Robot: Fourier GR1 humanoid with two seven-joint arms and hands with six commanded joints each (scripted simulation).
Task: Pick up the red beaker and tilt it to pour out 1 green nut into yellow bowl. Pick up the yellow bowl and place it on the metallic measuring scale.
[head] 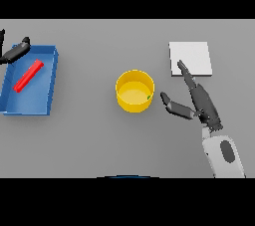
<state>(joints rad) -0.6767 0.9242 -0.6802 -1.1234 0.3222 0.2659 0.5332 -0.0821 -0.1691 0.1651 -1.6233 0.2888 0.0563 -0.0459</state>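
Head view shows the bowl (134, 91) sitting upright on the table (99, 140), and there's a tiny green speck against its inner wall on the right side, which looks like the nut (149, 97). So I'd say the pour is done. The beaker (28, 75) is lying flat in the blue tray (47, 105), well off to the bowl's left, so it looks finished with.

What's left is the second half: the bowl hasn't been lifted yet, and the scale (190, 58) sits empty up and to the bowl's right, apart from it.

Right hand (199, 101) is just beside the bowl on its right, fingers straight, thumb stretched toward the bowl's wall but not touching, holding nothing. Left hand (15, 52) hangs at the tray's top left corner, far from the bowl, fingers relaxed and empty.
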